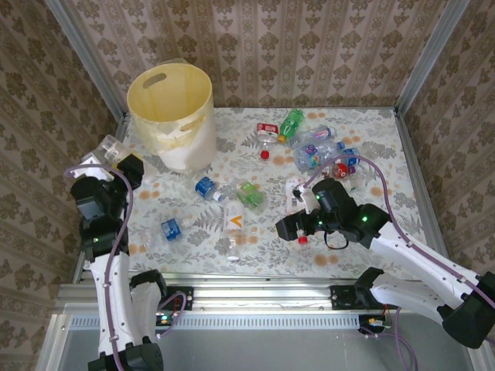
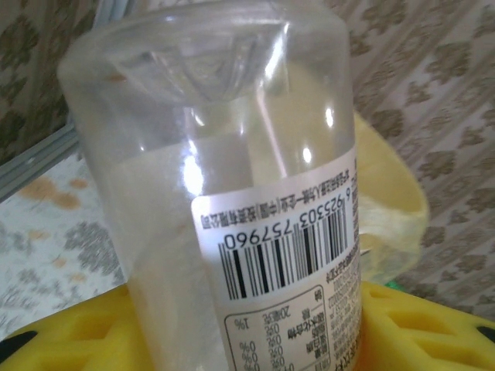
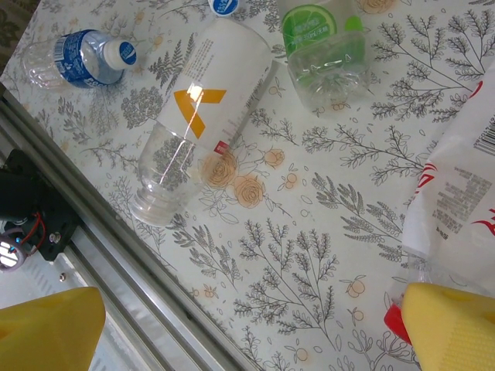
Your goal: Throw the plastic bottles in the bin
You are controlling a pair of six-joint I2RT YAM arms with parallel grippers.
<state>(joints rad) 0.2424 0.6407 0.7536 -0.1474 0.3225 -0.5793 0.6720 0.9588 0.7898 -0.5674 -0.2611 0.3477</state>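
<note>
My left gripper [image 1: 117, 161] is shut on a clear plastic bottle [image 1: 108, 147], held in the air just left of the bin [image 1: 172, 116], a pale yellow bucket. In the left wrist view this bottle [image 2: 232, 193] with its white barcode label stands between the yellow fingers [image 2: 69, 340], and the bin's rim [image 2: 394, 209] shows behind it. My right gripper [image 1: 299, 220] is open low over the table, beside a red-capped bottle [image 3: 456, 193] whose cap [image 3: 396, 323] lies below the right finger [image 3: 452, 325]. Several more bottles lie scattered on the table [image 1: 371, 124].
An orange-marked bottle [image 3: 201, 108], a blue-labelled one [image 3: 77, 58] and a green-labelled one [image 3: 321, 46] lie ahead of the right gripper. A cluster of bottles [image 1: 317, 147] sits at the back right. The metal rail [image 1: 247, 290] edges the table's front; patterned walls close the other sides.
</note>
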